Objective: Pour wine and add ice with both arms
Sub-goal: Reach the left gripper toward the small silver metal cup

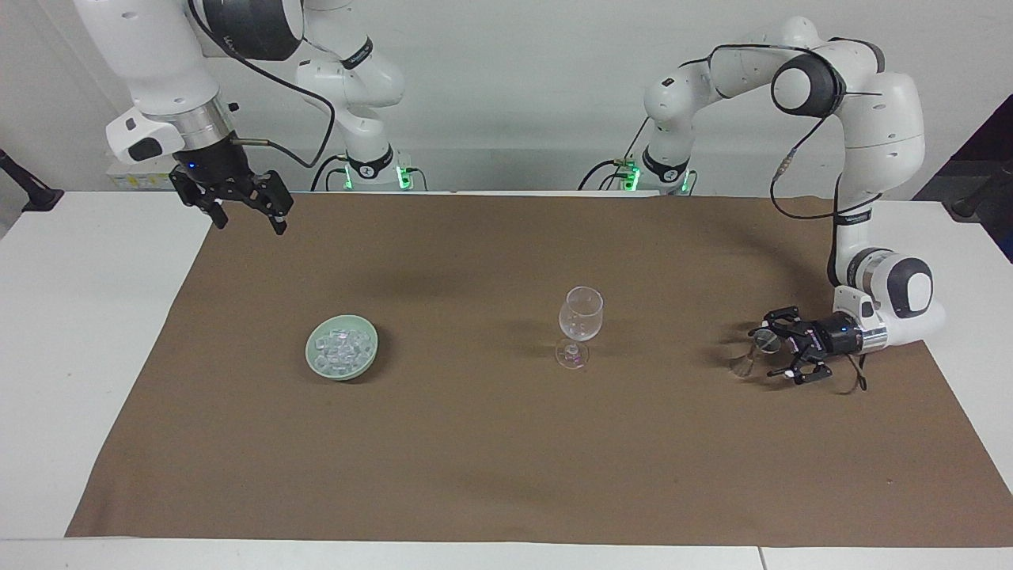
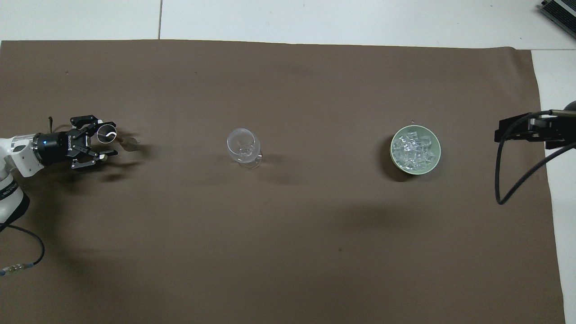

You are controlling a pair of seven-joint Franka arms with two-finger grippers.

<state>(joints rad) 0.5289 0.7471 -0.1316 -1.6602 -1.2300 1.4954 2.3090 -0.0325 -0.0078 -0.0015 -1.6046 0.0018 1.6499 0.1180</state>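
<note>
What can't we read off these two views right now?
- Left gripper at the small metal cup: in both views it can't be told whether the fingers touch the cup.
- Right gripper: overhead view's edge cuts off the arm behind it; the facing view shows it, raised and open.
- Wine glass: whether it holds liquid, unclear in both views.
- Ice in the green bowl: cubes overlap, uncountable.
</note>
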